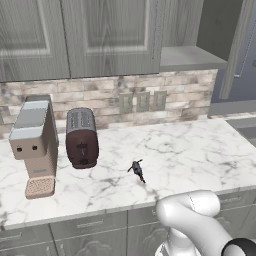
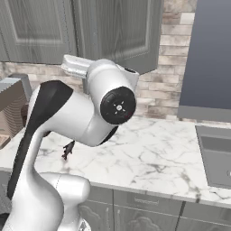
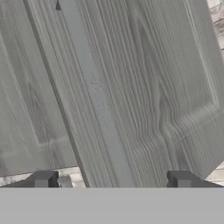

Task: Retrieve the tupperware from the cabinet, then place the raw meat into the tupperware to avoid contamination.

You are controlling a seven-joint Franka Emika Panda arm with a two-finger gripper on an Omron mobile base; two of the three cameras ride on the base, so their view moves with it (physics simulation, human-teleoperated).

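The jaws (image 3: 113, 180) are standing spread wide with nothing between them, their two dark fingertips (image 3: 43, 179) pointing at the grey wood-grain door of the cabinet (image 3: 131, 87), close to it; whether they are touching it cannot be told. From the left base view, the cabinet (image 1: 112, 35) is hanging over the tabletop (image 1: 175, 150) with one door swung open at the right, baring a flat grey shelf (image 1: 192, 57) on which nothing is showing. On the marble below, a coffee machine (image 1: 34, 145) and a toaster (image 1: 81, 138) are standing side by side, and a small dark object (image 1: 136, 169), too small to identify, is lying near the front edge. The right base view is adding a sink (image 2: 216, 155) at the right end. No writing is legible anywhere.
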